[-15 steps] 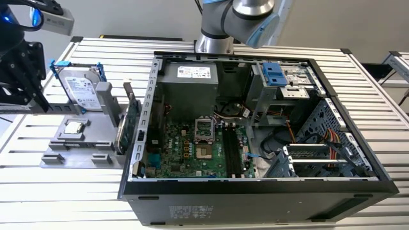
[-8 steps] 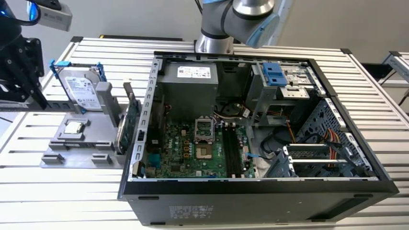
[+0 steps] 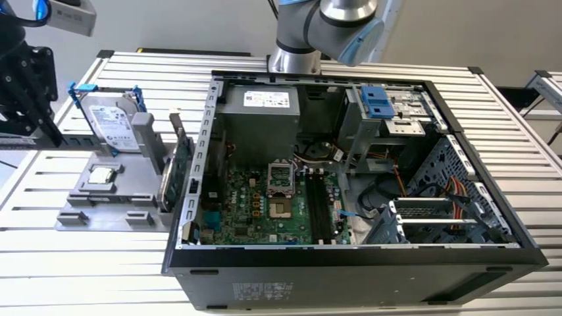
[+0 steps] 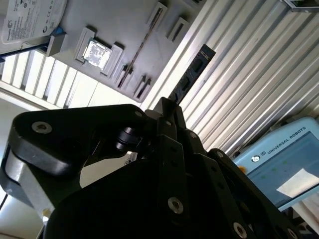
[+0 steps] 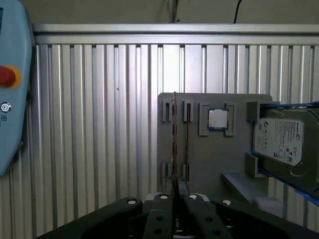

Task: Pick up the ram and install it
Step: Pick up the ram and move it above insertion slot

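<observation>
So for print, we count a few spots. The hard drive [image 3: 112,122] carries a big white label packed with small text and marks. There's a white sticker [image 3: 266,99] on the power supply [image 3: 259,125] inside the computer case [image 3: 351,253], plus a pale printed patch [image 3: 263,289] on the case's outer wall. In the second wrist view the blue teach pendant [image 4: 279,164] has dark lettering beside a round logo [image 4: 255,159]. In the first wrist view it shows a round symbol [image 5: 6,107] near its red button [image 5: 6,76].

We've got the fingers pinched tight!
Our gripper [image 5: 175,198] clamps the ram [image 5: 174,144] edge-on between both fingers; in the exterior view our arm [image 3: 338,26] stands at twelve o'clock.
</observation>
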You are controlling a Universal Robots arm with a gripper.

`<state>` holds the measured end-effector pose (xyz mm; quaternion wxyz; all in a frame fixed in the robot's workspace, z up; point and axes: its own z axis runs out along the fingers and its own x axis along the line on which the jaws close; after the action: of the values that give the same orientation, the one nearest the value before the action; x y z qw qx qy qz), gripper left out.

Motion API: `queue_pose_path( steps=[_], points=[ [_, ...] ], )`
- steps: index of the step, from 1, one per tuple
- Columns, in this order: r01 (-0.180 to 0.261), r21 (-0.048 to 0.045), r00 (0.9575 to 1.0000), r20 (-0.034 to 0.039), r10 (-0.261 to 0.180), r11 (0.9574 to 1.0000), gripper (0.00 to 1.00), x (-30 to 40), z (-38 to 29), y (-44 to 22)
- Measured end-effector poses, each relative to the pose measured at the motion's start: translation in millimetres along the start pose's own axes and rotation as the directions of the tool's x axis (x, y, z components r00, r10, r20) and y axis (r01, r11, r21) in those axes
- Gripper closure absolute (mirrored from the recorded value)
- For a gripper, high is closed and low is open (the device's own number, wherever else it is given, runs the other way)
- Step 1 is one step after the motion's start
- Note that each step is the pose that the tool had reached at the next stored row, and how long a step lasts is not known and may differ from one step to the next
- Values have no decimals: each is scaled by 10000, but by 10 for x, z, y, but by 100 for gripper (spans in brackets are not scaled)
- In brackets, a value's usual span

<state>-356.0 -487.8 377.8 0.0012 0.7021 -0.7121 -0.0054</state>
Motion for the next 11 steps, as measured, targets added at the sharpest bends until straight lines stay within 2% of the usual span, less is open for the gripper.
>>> queue_pose_path(
  steps=[11],
  points=[
    [-5,0,10000,0,5,10000,100,0,-67,0]
  ],
)
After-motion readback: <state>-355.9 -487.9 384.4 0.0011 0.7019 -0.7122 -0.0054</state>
